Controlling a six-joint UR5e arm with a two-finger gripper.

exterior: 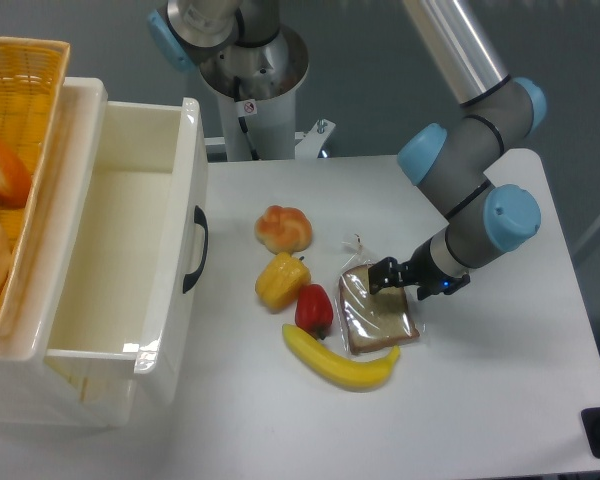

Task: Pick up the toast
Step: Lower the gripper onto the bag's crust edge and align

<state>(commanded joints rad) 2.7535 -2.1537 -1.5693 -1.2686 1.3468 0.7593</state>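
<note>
Beside the banana (342, 362), wrapped toast (378, 315) lies unlifted on the surface (500, 400), claw (386, 274) at its edge, grip unclear.

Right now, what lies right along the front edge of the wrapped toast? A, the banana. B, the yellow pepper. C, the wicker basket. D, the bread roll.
A: the banana curves along the near edge of the toast, while the gripper sits at its far edge.

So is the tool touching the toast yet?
Cannot tell. In the camera view the tool overlaps the toast's upper edge, but neither contact nor a gap shows plainly.
</note>
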